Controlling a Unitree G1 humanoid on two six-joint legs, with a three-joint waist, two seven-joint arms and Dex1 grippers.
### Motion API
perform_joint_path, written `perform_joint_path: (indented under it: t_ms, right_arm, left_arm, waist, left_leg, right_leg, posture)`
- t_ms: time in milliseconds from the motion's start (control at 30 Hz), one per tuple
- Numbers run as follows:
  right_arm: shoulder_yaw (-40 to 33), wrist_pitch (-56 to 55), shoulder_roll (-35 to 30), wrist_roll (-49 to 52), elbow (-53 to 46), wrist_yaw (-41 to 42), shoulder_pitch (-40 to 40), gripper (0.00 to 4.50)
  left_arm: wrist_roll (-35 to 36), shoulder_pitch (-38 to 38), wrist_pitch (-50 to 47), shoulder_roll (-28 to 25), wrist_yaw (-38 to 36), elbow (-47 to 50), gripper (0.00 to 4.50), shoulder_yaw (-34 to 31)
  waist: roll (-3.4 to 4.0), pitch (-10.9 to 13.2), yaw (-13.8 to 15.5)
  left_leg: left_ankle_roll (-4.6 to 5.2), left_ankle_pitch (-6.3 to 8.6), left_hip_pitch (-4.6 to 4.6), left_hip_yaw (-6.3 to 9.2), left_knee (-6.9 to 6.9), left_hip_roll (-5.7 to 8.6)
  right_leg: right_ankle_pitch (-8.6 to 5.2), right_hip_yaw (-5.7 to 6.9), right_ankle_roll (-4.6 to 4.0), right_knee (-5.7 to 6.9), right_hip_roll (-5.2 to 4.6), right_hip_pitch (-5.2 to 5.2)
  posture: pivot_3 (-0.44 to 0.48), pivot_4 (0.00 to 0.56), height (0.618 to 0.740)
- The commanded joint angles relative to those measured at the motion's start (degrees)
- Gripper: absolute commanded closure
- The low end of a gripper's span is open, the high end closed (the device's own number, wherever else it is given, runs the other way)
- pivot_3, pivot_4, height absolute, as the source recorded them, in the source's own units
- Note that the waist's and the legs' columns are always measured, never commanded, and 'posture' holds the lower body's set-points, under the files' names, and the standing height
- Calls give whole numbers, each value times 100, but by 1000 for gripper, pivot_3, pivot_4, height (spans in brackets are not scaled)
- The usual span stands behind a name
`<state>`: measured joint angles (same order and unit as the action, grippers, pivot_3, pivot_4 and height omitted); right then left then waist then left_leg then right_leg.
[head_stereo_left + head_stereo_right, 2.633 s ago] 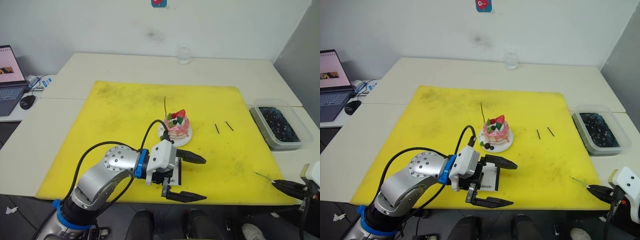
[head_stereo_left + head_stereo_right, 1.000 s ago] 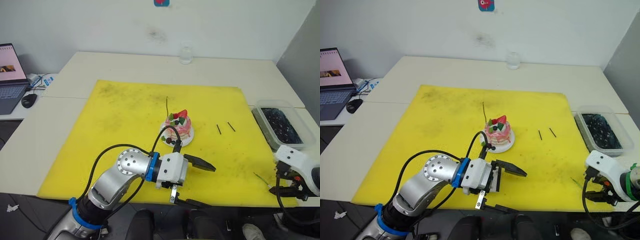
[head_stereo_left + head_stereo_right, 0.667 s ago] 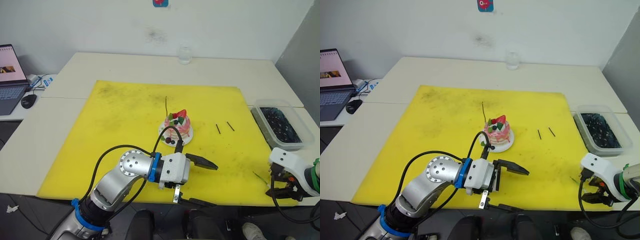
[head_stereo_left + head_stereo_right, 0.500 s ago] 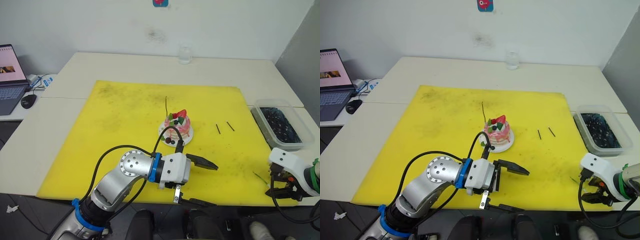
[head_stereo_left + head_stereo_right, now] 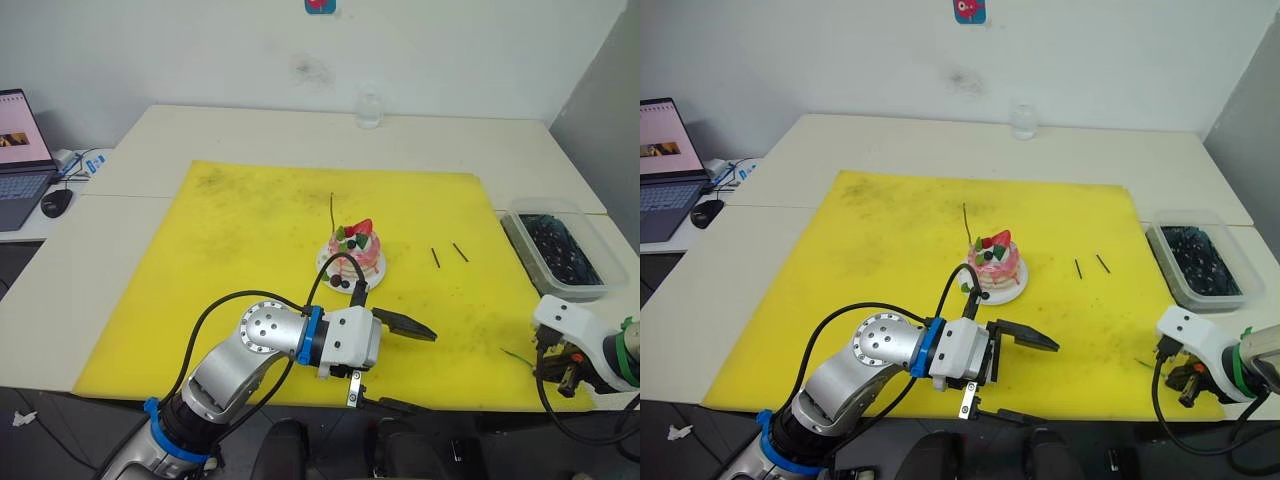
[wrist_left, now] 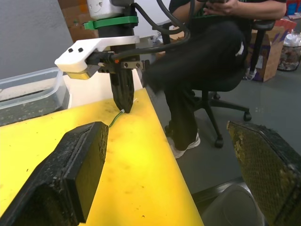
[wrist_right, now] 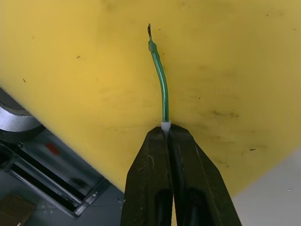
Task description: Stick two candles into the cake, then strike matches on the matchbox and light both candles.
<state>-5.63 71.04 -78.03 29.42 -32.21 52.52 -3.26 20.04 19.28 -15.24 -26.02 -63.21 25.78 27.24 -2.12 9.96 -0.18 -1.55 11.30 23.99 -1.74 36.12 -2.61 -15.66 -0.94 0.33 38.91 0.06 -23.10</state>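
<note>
Looks like we're on candle two: the right gripper [image 7: 165, 134] has its jaws pinched tight on the second candle's [image 7: 161, 89] white end, which sticks straight out ahead of them, so next it needs lifting over to the cake [image 5: 356, 250], while the left gripper [image 5: 400, 366] hangs wide open with nothing between its jaws.

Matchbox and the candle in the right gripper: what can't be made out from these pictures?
- Matchbox: hidden in the head views, where the left gripper and its arm cover the mat's near edge.
- Candle in the right gripper: its held end is hidden between the shut fingers in the right wrist view; in the head views it is a faint line, too small to judge.
- Candle in the cake: its base is hidden by the toppings.
</note>
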Motion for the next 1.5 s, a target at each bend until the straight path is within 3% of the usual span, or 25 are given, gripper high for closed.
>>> perform_joint_path:
  t_ms: [33,167,267,367,467,567,800,1100,1500]
  right_arm:
    - [-327,208,-59,253,96,155,262,4463]
    - [-858,323,-53,580,206,352,637,4463]
    - [-1237,255,464,907,77,173,1159,4463]
    - [-1407,80,1516,1177,-192,-430,1799,4463]
    - [-1320,-659,3237,1219,-538,-1425,2239,4463]
    - [-915,-1855,4526,838,-548,-1882,2208,4463]
    - [394,-4414,6184,-393,703,-2097,2116,4463]
    - [1008,-6417,7092,-1211,2148,-2137,1999,4463]
    - [978,-7079,7357,-1342,2948,-2303,2052,4463]
  left_arm:
    - [23,-26,168,52,-27,-66,0,-29]
    - [281,-69,-19,-23,60,-80,0,-350]
    - [847,-87,-562,-40,345,81,0,-865]
    - [1809,-8,-1466,-60,833,371,0,-1575]
    - [2155,-159,-1914,-595,897,645,0,-2111]
    - [2445,-288,-2250,-968,1115,788,0,-2605]
    - [2407,-614,-2340,-1467,1222,751,0,-3114]
    - [2548,-691,-2393,-1516,1334,692,0,-3333]
    - [2556,-512,-2395,-1572,1322,654,0,-3227]
  waist:
    - [0,0,0]
    - [3,-1,-3]
    - [0,0,-12]
    - [-4,3,-21]
    - [-10,4,-64]
    - [-4,5,-122]
    - [-1,6,-146]
    - [-1,7,-135]
    - [-1,7,-136]
  left_leg:
    - [0,0,0,0,0,0]
    - [0,0,1,-2,0,0]
    - [0,0,0,-1,-1,-1]
    - [0,0,1,6,3,-6]
    - [-1,0,-2,7,1,-4]
    - [-2,0,-1,14,-7,-9]
    - [-2,0,0,0,-6,-16]
    - [-1,-1,0,0,-7,-13]
    - [-2,-1,-2,1,-6,-15]
  right_leg:
    - [0,0,0,0,0,0]
    - [0,-1,0,1,0,-2]
    - [0,0,0,2,6,-2]
    - [1,3,2,6,19,-2]
    - [2,0,3,8,36,-1]
    - [1,5,0,10,42,-6]
    - [0,-6,-3,9,25,-8]
    - [1,-4,-4,11,4,-7]
    - [2,-4,-5,14,1,-7]
  posture:
    - [0,150,740]
    - [0,150,740]
    - [0,150,740]
    - [0,150,740]
    - [0,150,740]
    - [0,150,740]
    - [0,150,740]
    - [0,150,740]
    - [0,150,740]
